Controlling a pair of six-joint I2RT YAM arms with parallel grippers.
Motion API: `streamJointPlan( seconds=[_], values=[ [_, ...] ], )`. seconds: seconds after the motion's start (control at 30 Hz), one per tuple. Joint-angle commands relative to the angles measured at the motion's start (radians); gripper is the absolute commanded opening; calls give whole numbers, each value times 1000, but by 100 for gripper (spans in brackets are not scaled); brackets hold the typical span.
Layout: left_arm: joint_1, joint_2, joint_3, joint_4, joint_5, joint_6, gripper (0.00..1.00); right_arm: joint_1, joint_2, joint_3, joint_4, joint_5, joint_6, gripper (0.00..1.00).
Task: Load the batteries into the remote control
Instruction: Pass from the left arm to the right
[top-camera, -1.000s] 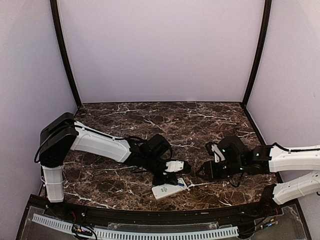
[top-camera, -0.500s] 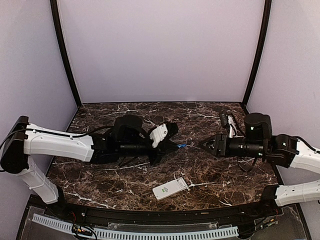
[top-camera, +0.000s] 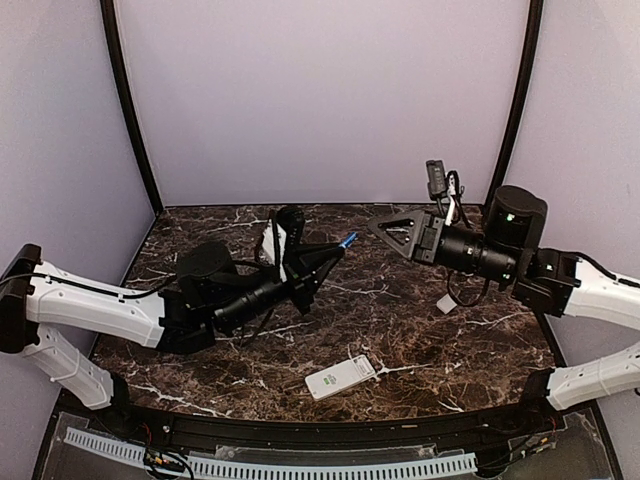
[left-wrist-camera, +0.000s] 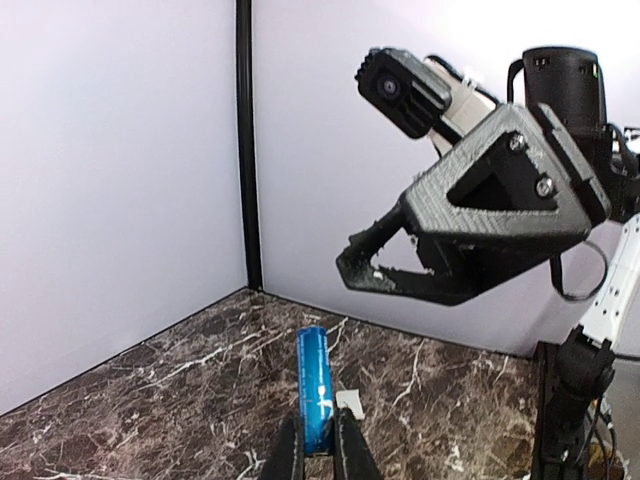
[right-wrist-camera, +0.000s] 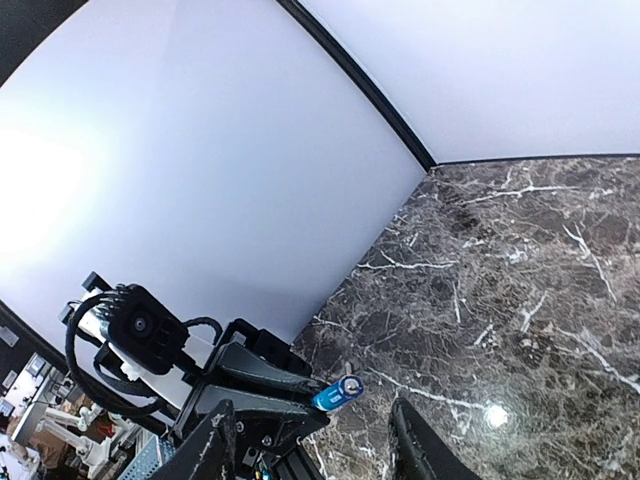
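Observation:
My left gripper (top-camera: 335, 250) is raised above the table and shut on the lower end of a blue battery (top-camera: 346, 240), which sticks out beyond the fingertips. The left wrist view shows the battery (left-wrist-camera: 316, 390) upright between my left gripper (left-wrist-camera: 317, 448) jaws. My right gripper (top-camera: 385, 226) hangs in the air just right of it, open, pointing at the battery, apart from it. In the right wrist view the battery (right-wrist-camera: 336, 393) lies ahead of my right gripper (right-wrist-camera: 312, 450), whose fingers hold nothing. The remote control (top-camera: 340, 377) lies on the table near the front edge, white back up.
A small white piece (top-camera: 447, 303) lies on the dark marble table (top-camera: 400, 340) under the right arm. Pale walls with black corner posts (top-camera: 128, 110) close the back and sides. A black rail (top-camera: 300, 432) runs along the near edge.
Both arms have risen from the table beside the remote. The left gripper carried the battery up and back; the right gripper lifted to face it.

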Motion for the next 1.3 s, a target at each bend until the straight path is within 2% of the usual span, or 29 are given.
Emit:
streamJointPlan(
  seconds=[0.0,0.13,0.33,0.6,0.77,0.93,1.07,1.17,1.2,1.23,1.27],
  values=[
    [-14,-47,-29,149,-47,-60,0,27,48,56,101,1,-7,46],
    [-21,-48,-40,168,-45,-67,0,59,70,79,86,83,-1,42],
    [-27,-51,-57,191,-46,-74,0,82,149,125,104,26,-7,37],
    [-29,-60,-71,207,-41,-68,0,91,191,138,102,42,11,31],
    [-30,-56,-78,214,-45,-66,0,91,195,128,114,33,22,16],
    [-30,-45,-78,215,-35,-68,0,91,203,128,128,6,24,11],
    [-30,-41,-80,217,-39,-63,0,90,204,128,131,-14,23,1],
    [-30,-46,-79,209,-40,-53,0,86,195,127,124,-23,18,0],
    [-30,-50,-79,194,-41,-51,2,85,190,130,109,-23,11,0],
    [-30,-52,-78,185,-44,-53,19,82,185,131,92,-23,5,0],
    [-30,-59,-80,164,-48,-55,31,75,178,136,66,-21,-1,0]
  ],
)
